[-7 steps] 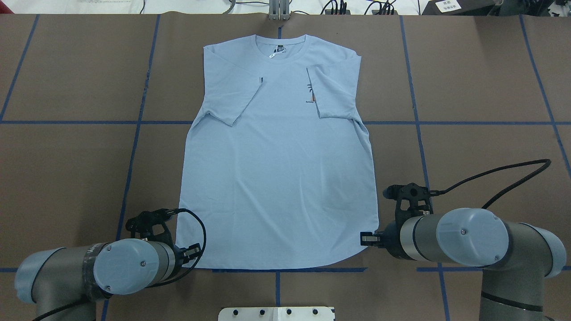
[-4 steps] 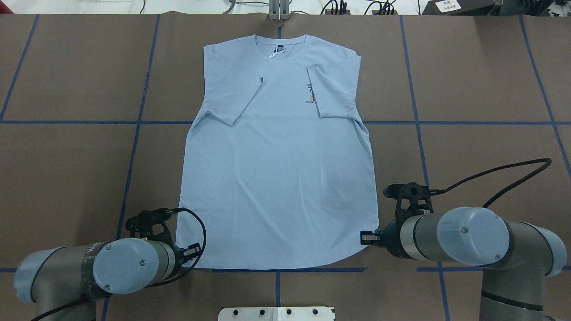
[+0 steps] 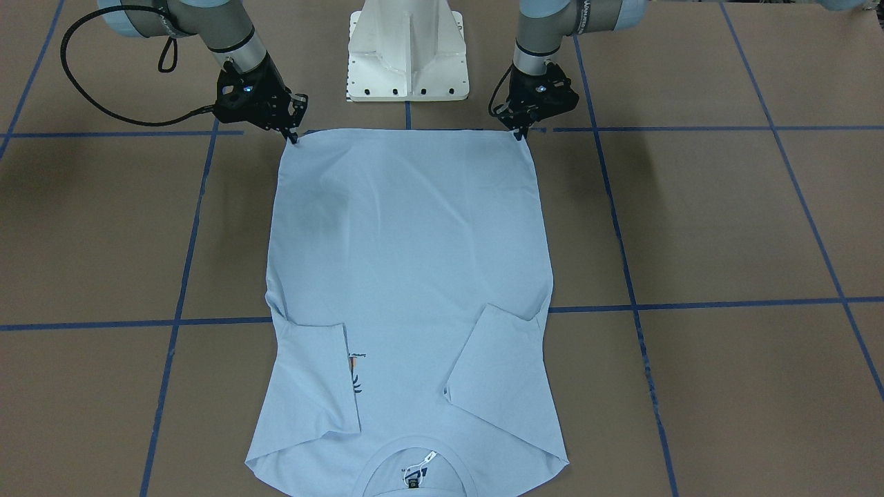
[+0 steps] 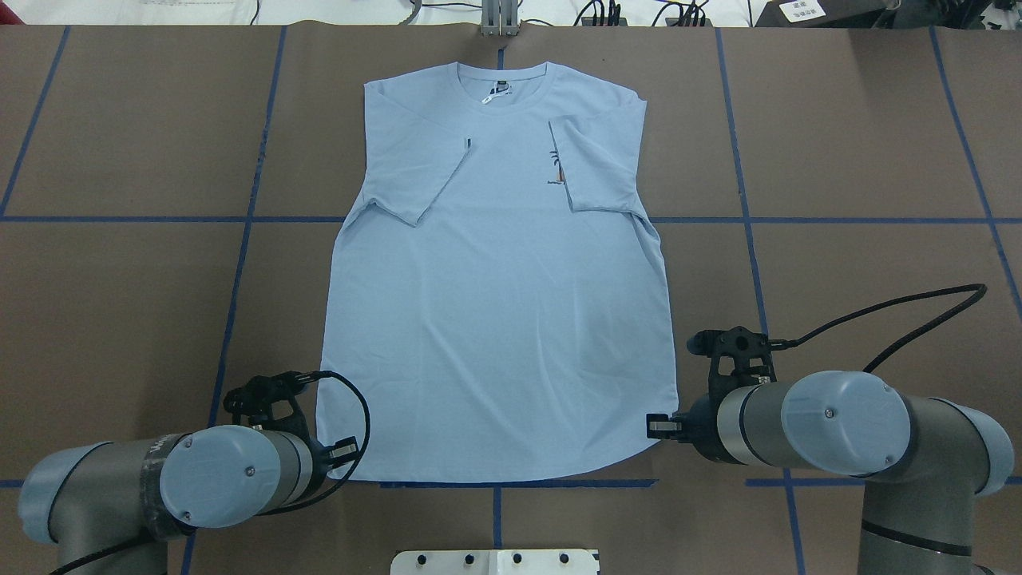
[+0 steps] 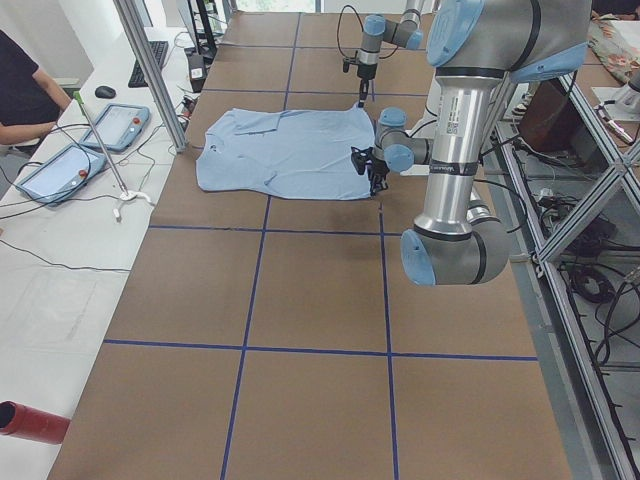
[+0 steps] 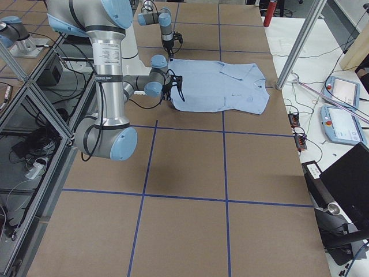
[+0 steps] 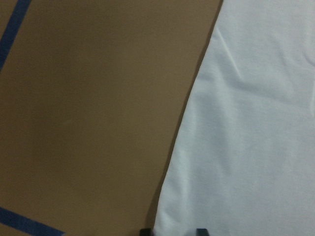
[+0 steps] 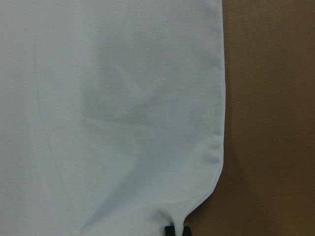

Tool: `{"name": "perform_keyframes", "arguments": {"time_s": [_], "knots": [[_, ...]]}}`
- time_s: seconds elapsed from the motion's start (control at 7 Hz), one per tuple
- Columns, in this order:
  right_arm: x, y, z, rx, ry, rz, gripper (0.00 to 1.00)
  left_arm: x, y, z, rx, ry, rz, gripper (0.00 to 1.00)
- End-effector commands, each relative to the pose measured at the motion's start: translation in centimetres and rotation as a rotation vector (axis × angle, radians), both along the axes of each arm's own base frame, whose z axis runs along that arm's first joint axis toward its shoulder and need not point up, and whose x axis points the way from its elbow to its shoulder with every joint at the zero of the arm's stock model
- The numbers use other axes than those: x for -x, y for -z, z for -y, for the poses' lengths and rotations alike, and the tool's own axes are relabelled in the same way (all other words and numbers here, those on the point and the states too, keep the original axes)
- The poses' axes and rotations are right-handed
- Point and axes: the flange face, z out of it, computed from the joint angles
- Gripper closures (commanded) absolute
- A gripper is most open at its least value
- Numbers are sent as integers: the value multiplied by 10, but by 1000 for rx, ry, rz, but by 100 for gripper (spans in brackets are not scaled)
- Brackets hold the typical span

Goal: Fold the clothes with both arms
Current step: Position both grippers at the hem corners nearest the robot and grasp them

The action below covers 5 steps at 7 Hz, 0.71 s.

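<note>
A light blue T-shirt (image 4: pixel 495 319) (image 3: pixel 407 241) lies flat on the brown table, collar away from the robot, with both sleeves folded in over the chest. My left gripper (image 4: pixel 347 451) (image 3: pixel 519 132) sits low at the hem's left corner. In the left wrist view its tips (image 7: pixel 172 231) stand a little apart, with the hem edge between them. At the hem's right corner, my right gripper (image 4: pixel 653 427) (image 3: pixel 293 136) is shut on the cloth edge (image 8: pixel 176 230).
The white pedestal (image 3: pixel 407 55) stands just behind the hem, between the arms. Blue tape lines (image 4: pixel 239 263) grid the table. A metal post (image 5: pixel 150 70) rises at the far edge, beyond the collar. A person (image 5: pixel 20 90) sits by tablets (image 5: pixel 60 165).
The left arm's elbow has drifted slightly outward. Its gripper stays at the hem corner. The right arm and the shirt have not visibly moved.
</note>
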Motion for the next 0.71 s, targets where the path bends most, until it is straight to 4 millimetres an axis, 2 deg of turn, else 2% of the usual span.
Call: {"name": "perform_keyframes", "arguments": {"time_s": [0.0, 0.29, 0.43, 0.57], "knots": [[-5, 0, -1, 4, 3, 1, 100, 16, 16, -2, -8, -2, -36, 100], [-19, 0, -9, 60, 0, 11, 100, 39, 35, -11, -15, -10, -54, 100], [-30, 4, -20, 106, 62, 28, 100, 58, 60, -19, -31, -32, -76, 100], [-48, 8, -47, 135, 142, 37, 100, 69, 75, -48, -28, -93, -59, 100]]}}
